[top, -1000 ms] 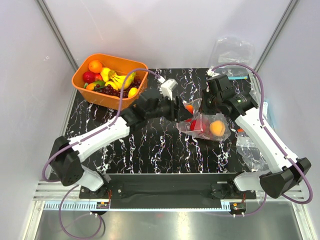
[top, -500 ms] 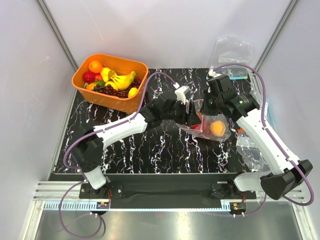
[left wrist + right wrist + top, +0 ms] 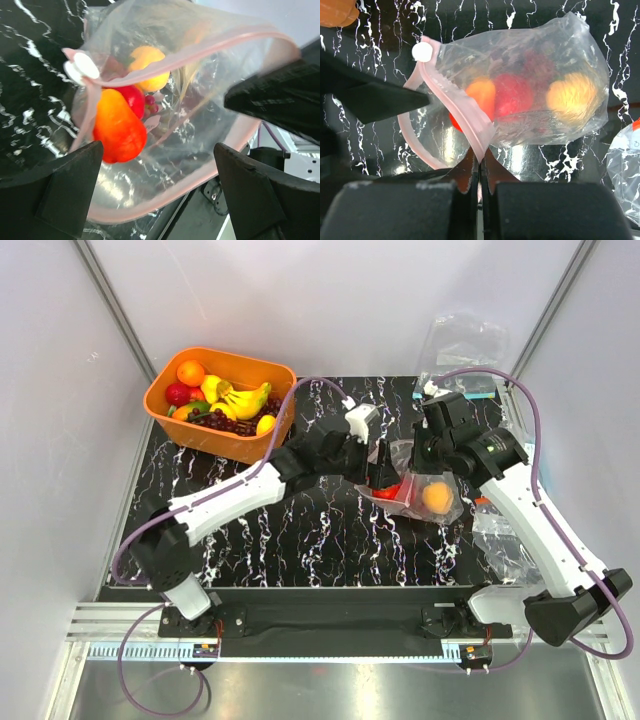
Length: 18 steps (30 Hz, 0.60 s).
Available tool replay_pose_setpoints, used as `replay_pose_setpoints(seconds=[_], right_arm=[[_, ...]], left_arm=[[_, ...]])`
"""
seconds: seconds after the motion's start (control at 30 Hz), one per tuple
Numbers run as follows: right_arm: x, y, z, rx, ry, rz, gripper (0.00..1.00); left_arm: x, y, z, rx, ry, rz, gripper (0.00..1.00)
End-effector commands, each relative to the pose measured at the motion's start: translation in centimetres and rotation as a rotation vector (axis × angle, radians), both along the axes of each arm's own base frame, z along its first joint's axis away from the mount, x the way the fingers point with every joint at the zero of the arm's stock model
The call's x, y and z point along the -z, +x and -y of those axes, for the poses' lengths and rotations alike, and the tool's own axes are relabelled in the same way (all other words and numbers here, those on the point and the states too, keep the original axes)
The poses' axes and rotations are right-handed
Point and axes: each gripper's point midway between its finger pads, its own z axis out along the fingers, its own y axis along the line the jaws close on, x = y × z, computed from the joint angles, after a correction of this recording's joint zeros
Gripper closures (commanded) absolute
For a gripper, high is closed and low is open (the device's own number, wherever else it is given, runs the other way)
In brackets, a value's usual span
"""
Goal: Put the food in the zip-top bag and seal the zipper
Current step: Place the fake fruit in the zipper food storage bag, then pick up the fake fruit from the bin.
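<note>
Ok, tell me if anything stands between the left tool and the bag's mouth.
Nothing visible does. The open left tool directly faces the gaping mouth of the bag. An orange-red fruit lies just at that mouth, and the right tool pinches the pink zipper strip at its edge.

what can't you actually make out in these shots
Top view: the left gripper covers the bag mouth, so the zipper gap is hidden there.
Right wrist: crinkled plastic blurs the fruit; their count is unclear.
Right wrist: an orange thing is cut off at the top-left corner; unidentifiable.
Left wrist: the right gripper's dark body hides the right edge of the bag's mouth.
</note>
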Motion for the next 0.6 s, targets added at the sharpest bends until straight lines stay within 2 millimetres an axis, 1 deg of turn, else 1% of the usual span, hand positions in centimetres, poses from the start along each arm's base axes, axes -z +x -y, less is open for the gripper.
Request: replay_pose_setpoints(seconds=[0.0, 0.03, 0.07, 0.1, 0.13, 0.2, 0.23, 0.27, 0.33, 0.37, 0.4, 0.43, 0.47, 0.5, 0.53, 0.57], right_arm=[[-2.4, 0.1, 0.5, 0.013, 0.005, 0.078, 1.00], [-2.5, 0.1, 0.6, 0.015, 0.004, 0.081, 1.00], [-2.8, 0.2, 0.6, 0.017, 0.007, 0.086, 1.00], [-2.8, 0.1, 0.6, 0.019, 0.006, 0.087, 1.00], [-2.9, 0.1, 0.7, 0.020, 0.002, 0.087, 1.00], [-3.1, 0.1, 0.7, 0.016, 0.002, 0.090, 1.00], [-3.1, 0.1, 0.8, 0.020, 0.002, 0.090, 1.00], [-3.1, 0.1, 0.8, 0.018, 0.002, 0.090, 1.00], [-3.1, 0.0, 0.8, 0.019, 0.004, 0.088, 1.00], [-3.0, 0.0, 0.8, 0.017, 0.001, 0.085, 1.00], [-2.9, 0.0, 0.7, 0.016, 0.004, 0.084, 1.00], [-2.9, 0.0, 0.6, 0.016, 0.008, 0.082, 1.00], [-2.9, -0.1, 0.6, 0.013, 0.008, 0.081, 1.00], [-2.9, 0.0, 0.5, 0.011, 0.012, 0.080, 1.00], [-2.9, -0.1, 0.5, 0.008, 0.011, 0.079, 1.00], [-2.9, 0.0, 0.5, 0.008, 0.011, 0.078, 1.00]], left_arm=[[-6.4, 0.4, -2.0, -0.046, -0.035, 0.160, 0.01], [-6.3, 0.4, -2.7, -0.059, -0.007, 0.167, 0.01], [-7.2, 0.7, -3.5, -0.082, -0.001, 0.192, 0.01], [-7.7, 1.5, -4.3, -0.116, 0.022, 0.230, 0.01], [-7.7, 1.9, -5.1, -0.131, 0.048, 0.233, 0.01], [-8.7, 4.0, -7.4, -0.204, 0.074, 0.262, 0.01], [-8.3, 4.6, -8.6, -0.229, 0.104, 0.249, 0.01], [-8.3, 6.6, -10.7, -0.298, 0.128, 0.245, 0.01], [-8.8, 9.0, -14.0, -0.413, 0.174, 0.259, 0.01], [-8.6, 11.1, -16.8, -0.496, 0.203, 0.257, 0.01], [-8.7, 12.6, -19.1, -0.584, 0.245, 0.272, 0.01], [-9.2, 13.6, -21.0, -0.643, 0.270, 0.281, 0.01], [-8.7, 15.3, -24.2, -0.729, 0.317, 0.278, 0.01], [-8.8, 16.5, -26.8, -0.813, 0.377, 0.301, 0.01], [-8.7, 17.3, -28.5, -0.858, 0.413, 0.310, 0.01], [-8.8, 18.9, -30.8, -0.913, 0.451, 0.316, 0.01]])
